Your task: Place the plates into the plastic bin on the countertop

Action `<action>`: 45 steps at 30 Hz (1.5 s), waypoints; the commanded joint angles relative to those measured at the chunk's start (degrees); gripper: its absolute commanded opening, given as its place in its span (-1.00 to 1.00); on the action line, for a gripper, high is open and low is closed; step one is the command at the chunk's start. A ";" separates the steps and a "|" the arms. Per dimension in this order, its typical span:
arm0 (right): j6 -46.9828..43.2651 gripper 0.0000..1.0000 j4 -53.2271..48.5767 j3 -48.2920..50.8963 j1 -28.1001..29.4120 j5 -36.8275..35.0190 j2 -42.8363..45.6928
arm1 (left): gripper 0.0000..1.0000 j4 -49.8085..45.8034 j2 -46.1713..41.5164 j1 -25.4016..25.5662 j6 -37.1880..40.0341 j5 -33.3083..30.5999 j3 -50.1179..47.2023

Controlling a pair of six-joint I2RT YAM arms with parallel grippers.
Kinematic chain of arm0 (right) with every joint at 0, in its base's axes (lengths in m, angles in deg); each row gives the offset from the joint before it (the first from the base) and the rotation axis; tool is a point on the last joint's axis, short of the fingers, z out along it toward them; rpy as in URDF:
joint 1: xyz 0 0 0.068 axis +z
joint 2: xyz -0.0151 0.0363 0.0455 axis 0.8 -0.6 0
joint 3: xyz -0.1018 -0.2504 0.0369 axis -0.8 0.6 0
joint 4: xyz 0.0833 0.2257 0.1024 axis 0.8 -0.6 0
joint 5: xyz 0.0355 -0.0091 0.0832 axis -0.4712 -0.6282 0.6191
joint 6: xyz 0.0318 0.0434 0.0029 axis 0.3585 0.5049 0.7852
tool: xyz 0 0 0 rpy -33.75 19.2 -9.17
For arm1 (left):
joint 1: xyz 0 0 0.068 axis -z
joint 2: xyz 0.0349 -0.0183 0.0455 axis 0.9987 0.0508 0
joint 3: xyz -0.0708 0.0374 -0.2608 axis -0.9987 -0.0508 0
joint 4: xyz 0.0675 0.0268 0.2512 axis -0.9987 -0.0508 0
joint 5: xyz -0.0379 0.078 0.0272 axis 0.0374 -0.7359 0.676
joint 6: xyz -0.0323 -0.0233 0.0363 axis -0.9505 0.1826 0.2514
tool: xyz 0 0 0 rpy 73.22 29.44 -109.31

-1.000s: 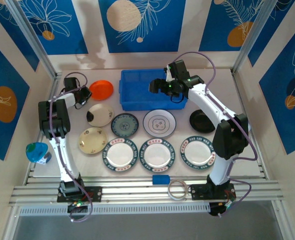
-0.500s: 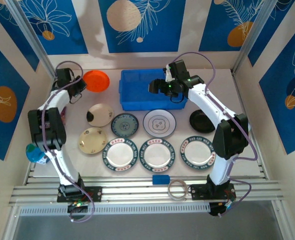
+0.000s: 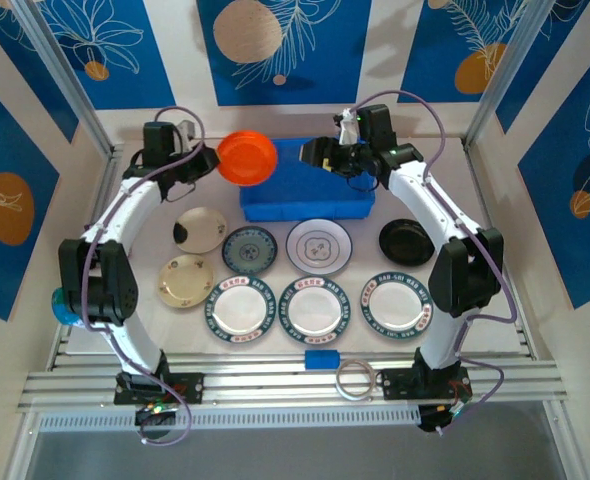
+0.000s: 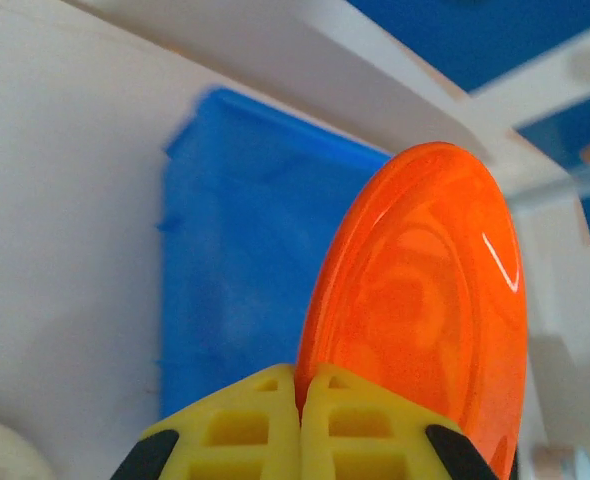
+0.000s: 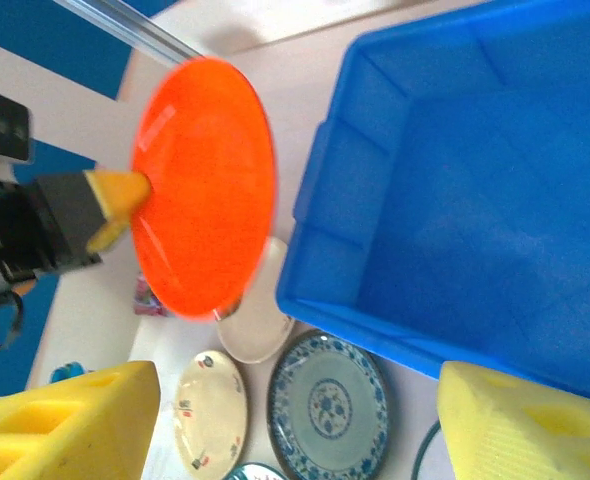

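Orange plate (image 3: 247, 158): rim pinched tight in the left gripper (image 3: 211, 160), airborne just left of the plastic bin (image 3: 305, 208), near the countertop's (image 3: 367, 262) far edge. Judged rigid, light, glossy, breakable; the rim offers the only purchase. Right gripper (image 3: 337, 160) gapes wide, empty, above the bin.

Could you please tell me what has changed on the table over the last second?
The left hand, shut on the round orange plate, has carried it from the table's left side rightward to the left end of the blue plastic bin. The right hand, open and empty, has shifted toward the bin's far edge. The bin and the eight other plates on the beige countertop have not moved.
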 commanded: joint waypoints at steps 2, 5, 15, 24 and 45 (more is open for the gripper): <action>2.14 0.46 2.56 1.01 -0.85 5.25 -0.22 | -1.00 -0.14 0.76 3.48 -1.96 6.27 5.83; 2.17 0.45 2.48 1.39 -1.28 5.23 -0.29 | -1.00 -0.15 1.78 5.40 -2.89 7.80 8.64; 5.15 -0.34 6.09 3.69 -2.29 7.84 0.53 | -1.00 -3.78 3.07 9.48 -1.38 8.57 12.34; 7.75 -1.00 4.07 2.79 -3.19 4.82 -1.62 | 1.00 -10.31 -0.33 9.69 2.24 -1.41 8.40; 6.92 -1.00 -22.03 -43.43 -1.36 -0.04 -40.77 | 0.99 -15.74 -15.04 8.92 12.18 -18.13 -5.75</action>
